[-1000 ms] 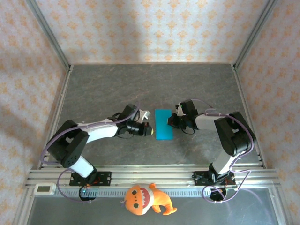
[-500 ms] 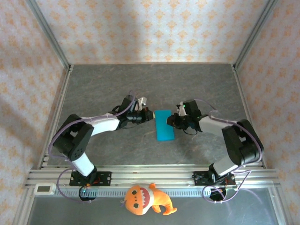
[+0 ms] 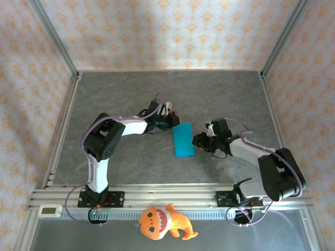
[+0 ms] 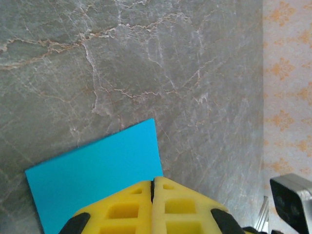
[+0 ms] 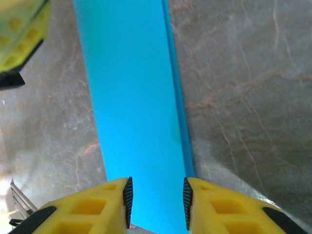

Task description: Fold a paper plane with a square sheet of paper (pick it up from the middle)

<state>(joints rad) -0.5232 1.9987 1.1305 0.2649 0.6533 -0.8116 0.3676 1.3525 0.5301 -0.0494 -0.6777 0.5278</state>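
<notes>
Cyan-blue square sheet of paper (image 3: 183,140), folded to a narrow strip, is found flat on the surface (image 3: 125,94) between the arms, slightly skewed from a second ago. The right end effector (image 3: 198,140) has been parted narrowly over the strip's right side. The left end effector (image 3: 171,121), fully closed, has been shifted to the far corner. The crease is judged set, with the pointed folds outstanding.

**Layout, seen from above.** The sheet of paper (image 3: 183,140) lies flat on the desk (image 3: 225,94), near its middle, with its long side running front to back. The left gripper (image 3: 174,124) sits at the sheet's far left corner. The right gripper (image 3: 198,140) sits at its right edge, and its two open fingers (image 5: 127,195) hover above the sheet. A plush toy (image 3: 163,222) lies in front of the arm bases, well apart from the sheet. A small display unit (image 3: 49,210) lies to the toy's left.
</notes>
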